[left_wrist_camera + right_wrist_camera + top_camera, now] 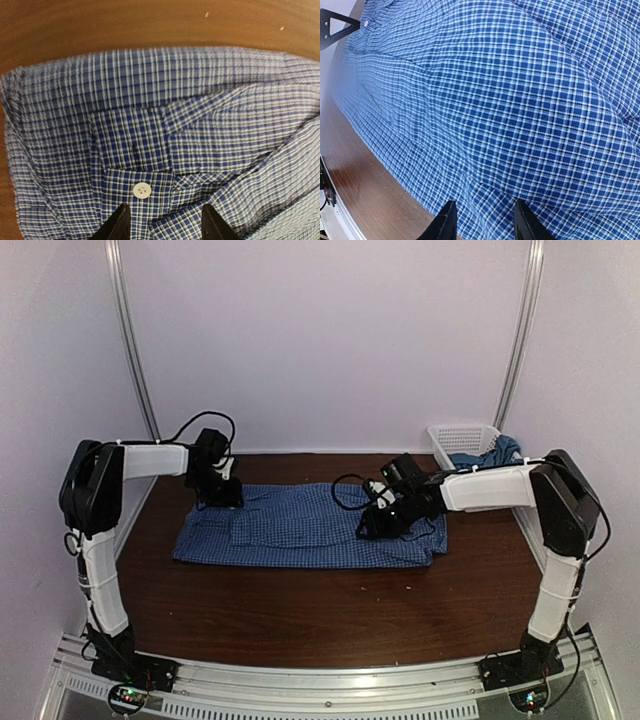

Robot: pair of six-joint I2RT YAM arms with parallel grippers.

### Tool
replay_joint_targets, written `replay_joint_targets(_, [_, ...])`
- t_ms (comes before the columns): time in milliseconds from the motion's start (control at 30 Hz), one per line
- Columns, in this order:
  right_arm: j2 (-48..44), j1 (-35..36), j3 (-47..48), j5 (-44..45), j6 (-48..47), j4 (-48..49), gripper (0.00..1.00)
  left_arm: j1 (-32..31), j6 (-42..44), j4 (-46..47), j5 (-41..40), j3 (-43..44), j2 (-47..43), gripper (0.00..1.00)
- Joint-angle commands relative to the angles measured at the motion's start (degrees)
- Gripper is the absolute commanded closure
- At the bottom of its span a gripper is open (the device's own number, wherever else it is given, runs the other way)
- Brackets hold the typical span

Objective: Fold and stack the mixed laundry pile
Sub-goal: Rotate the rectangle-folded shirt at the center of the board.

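Top view: the checked shirt lies flat on the table, with its long axis running left to right. My left gripper is at its far left corner and my right gripper over its right part. The teal t-shirt sits in the white basket, nearest my right arm.

Left wrist view: the jaws stand apart above a white button, pinching nothing.

Right wrist view: the jaws are partway apart against the cloth. They do not pinch it.
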Motion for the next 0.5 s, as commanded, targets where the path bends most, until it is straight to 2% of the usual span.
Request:
replay_joint_targets(0, [3.2,-0.2,2.1,4.2,0.1,-3.6,0.6,-0.2,-1.0,-3.7,-3.2,-0.2,2.3,0.54])
replay_joint_targets(100, [4.7,-0.3,2.6,6.2,-1.2,-5.0,0.6,-0.2,-3.0,-3.8,-4.1,-4.4,1.6,0.59])
replay_joint_targets(267, [8.2,-1.4,4.4,8.9,-3.7,-7.3,0.6,-0.5,-6.3,-0.4,-3.3,-17.6,-3.5,0.68])
replay_joint_targets(467, [13.8,-4.4,11.6,11.0,-8.5,-10.5,0.6,-3.2,-9.5,3.1,-1.8,-34.8,-13.1,0.71])
